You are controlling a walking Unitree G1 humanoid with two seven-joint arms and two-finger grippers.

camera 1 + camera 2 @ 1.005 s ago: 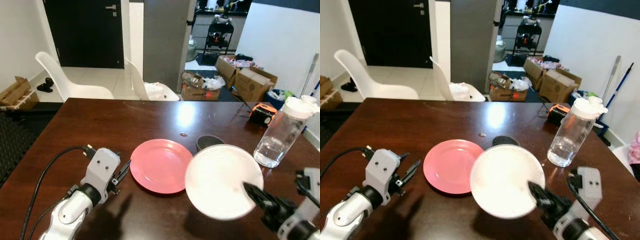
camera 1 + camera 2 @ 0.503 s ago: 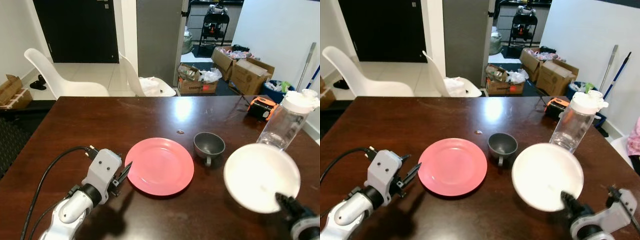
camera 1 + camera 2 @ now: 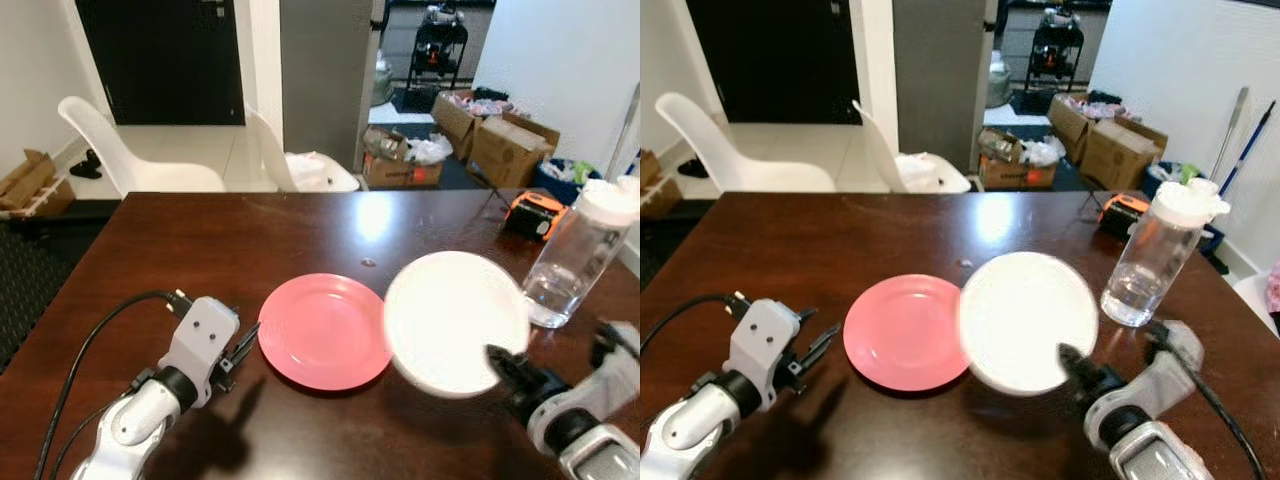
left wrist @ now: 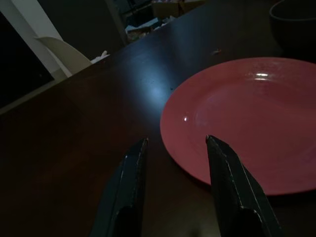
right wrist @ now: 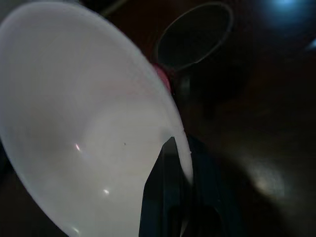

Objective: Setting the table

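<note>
right gripper [image 3: 497, 357] clamped on rim of white bowl [image 3: 455, 320], holding it tilted up off dark wood table [image 3: 200, 250], its edge overlapping pink plate [image 3: 322, 329] lying flat mid-table. left gripper [image 4: 173, 148] fingers parted, empty, hovering just beside pink plate's rim. grey cup [image 5: 195, 35] behind white bowl, water bottle [image 3: 582, 258] off to right

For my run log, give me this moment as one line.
right claw: holds white bowl raised over table | left claw: open, beside pink plate | bottle: standing far right
</note>
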